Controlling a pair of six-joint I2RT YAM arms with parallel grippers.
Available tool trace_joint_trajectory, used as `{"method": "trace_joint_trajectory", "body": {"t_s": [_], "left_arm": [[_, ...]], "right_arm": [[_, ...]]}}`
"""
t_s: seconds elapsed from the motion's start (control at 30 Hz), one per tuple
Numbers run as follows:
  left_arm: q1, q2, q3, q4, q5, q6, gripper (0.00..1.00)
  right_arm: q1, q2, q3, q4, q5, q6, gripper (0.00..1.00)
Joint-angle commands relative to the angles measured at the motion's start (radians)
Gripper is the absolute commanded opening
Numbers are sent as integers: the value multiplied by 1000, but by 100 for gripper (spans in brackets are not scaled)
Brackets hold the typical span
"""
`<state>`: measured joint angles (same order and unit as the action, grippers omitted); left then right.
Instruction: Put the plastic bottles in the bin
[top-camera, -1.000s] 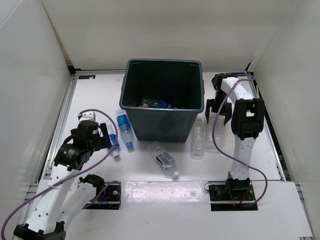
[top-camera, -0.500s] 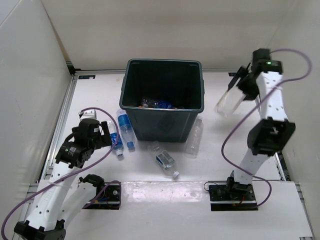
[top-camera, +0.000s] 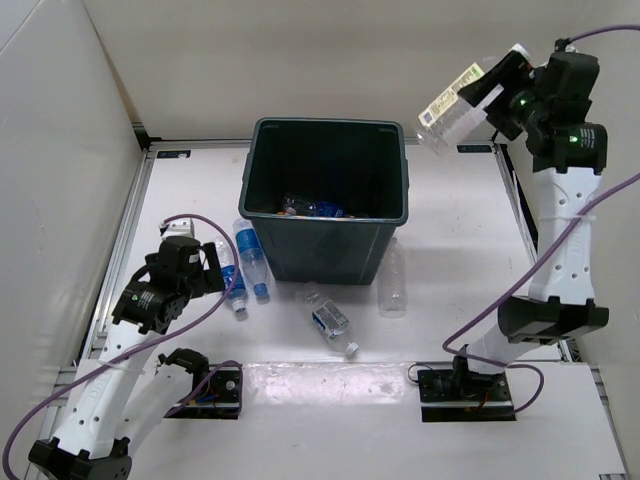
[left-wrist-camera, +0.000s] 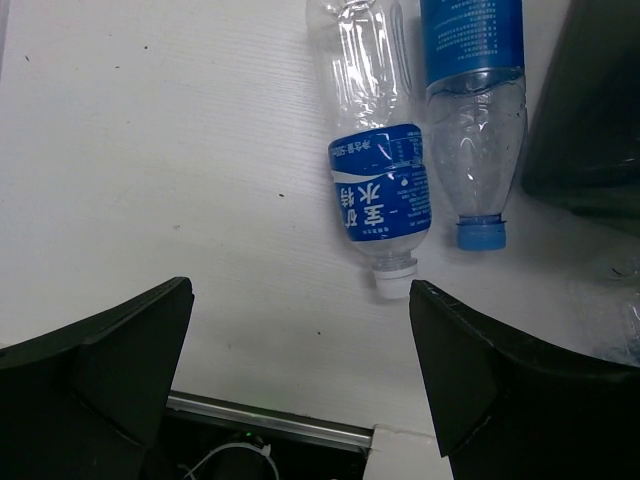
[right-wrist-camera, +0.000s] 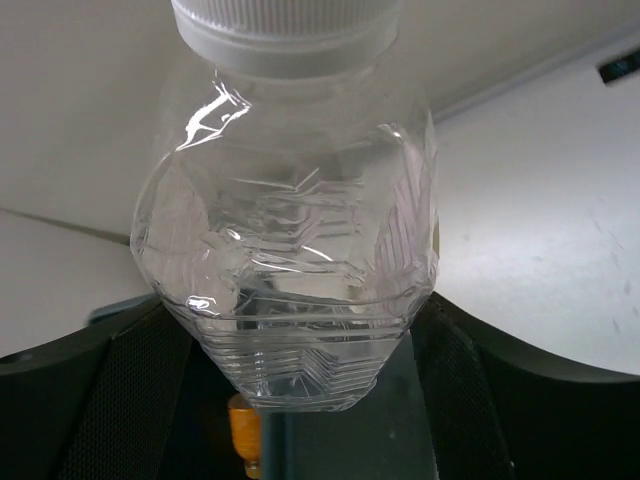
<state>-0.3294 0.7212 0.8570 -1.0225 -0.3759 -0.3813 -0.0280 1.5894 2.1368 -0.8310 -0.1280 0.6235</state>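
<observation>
Within the last second our right arm has swung up off the white counter (top-camera: 460, 230). The right arm's fingers (right-wrist-camera: 90, 400) now pinch a clear, squarish, white-capped plastic bottle (top-camera: 452, 108) high beside the far right corner of the large dark grey-green square bin (top-camera: 325, 124). It seems not quite over the opening yet. Others wait on the counter. The left arm's fingers (left-wrist-camera: 100, 370) hang spread, gripping nothing, above a blue-labelled, white-capped bottle (left-wrist-camera: 380, 200) lying just beside a blue-capped bottle (left-wrist-camera: 470, 100).
</observation>
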Motion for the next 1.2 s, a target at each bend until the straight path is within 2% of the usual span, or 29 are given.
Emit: {"method": "trace_joint_trajectory", "body": {"t_s": [0.0, 0.17, 0.2, 0.27, 0.3, 0.33, 0.37, 0.43, 0.47, 0.6, 0.67, 0.8, 0.9, 1.0, 1.17], "left_arm": [[4, -2, -10, 19, 14, 5, 100], [3, 3, -12, 22, 22, 7, 100], [3, 4, -10, 21, 26, 9, 100], [4, 9, -10, 25, 28, 9, 100], [4, 7, -10, 24, 29, 10, 100], [4, 6, -12, 22, 28, 9, 100], [3, 7, -12, 22, 29, 9, 100], [4, 7, -12, 21, 29, 9, 100], [4, 7, -10, 22, 28, 9, 100], [3, 6, -13, 22, 35, 7, 100], [1, 10, -18, 30, 42, 7, 100], [1, 9, -19, 32, 42, 4, 100], [3, 11, -19, 30, 38, 4, 100], [3, 9, -19, 33, 37, 5, 100], [1, 9, -18, 33, 38, 4, 100]], "right_arm": [[25, -58, 38, 182, -105, 32, 8], [210, -48, 61, 214, -141, -48, 16], [285, -43, 61, 201, -130, -59, 16], [330, -39, 40, 182, -105, -82, 23], [391, -32, 25, 176, -107, -90, 28], [405, -26, 17, 175, -113, -100, 39], [421, -13, 21, 143, -127, -105, 55], [450, 13, 54, 116, -134, -97, 71], [456, 18, 60, 112, -130, -97, 90], [432, 30, 161, 113, -130, -85, 90], [370, 44, 207, 109, -145, -68, 90], [240, 44, 225, 203, -321, 56, 90], [153, -2, 198, 182, -260, 68, 90], [85, -58, 49, 129, -176, 77, 90], [49, -118, -352, 7, -171, 61, 90]]}}
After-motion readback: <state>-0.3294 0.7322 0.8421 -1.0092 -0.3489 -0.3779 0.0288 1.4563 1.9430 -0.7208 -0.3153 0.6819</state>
